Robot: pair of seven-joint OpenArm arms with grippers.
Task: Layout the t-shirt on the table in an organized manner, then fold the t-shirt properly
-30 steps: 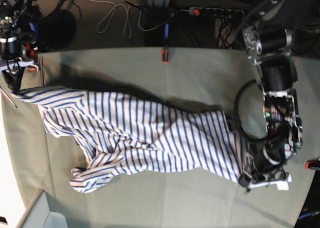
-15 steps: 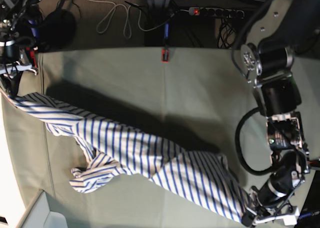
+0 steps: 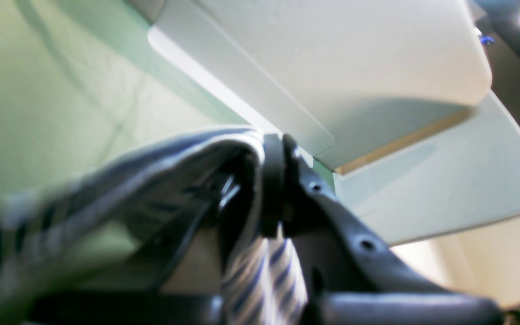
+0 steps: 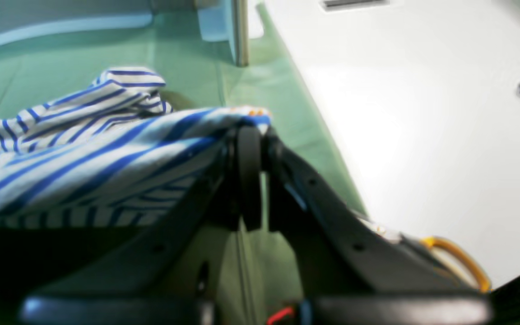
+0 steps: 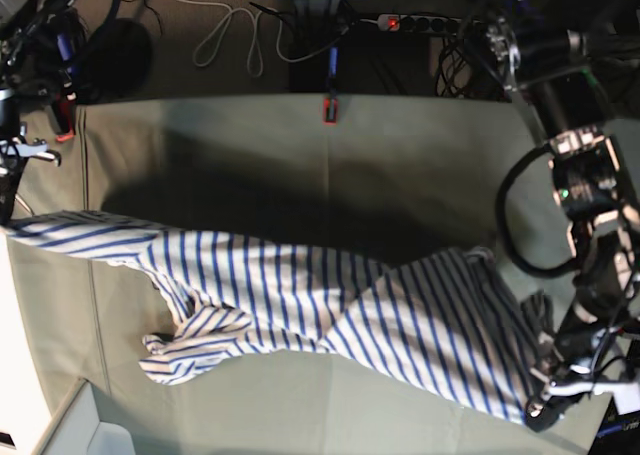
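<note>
In the base view, from left to right, I have the right gripper (image 5: pixel 8 220) pinched on one corner of the striped t-shirt (image 5: pixel 250 280) at the table's edge. The shirt stretches diagonally across the table (image 5: pixel 270 405), its middle bunched and one crumpled part lying on the cloth toward the near side. At the far right, I see my left gripper (image 5: pixel 535 415) pressed together on another corner, near the table's near edge.

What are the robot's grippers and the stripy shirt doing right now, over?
Left gripper: jaws shut on shirt. Right gripper: jaws shut on shirt's other end. T-shirt: stretched between them, bunched, unfolded. Nothing seen blocking.
</note>
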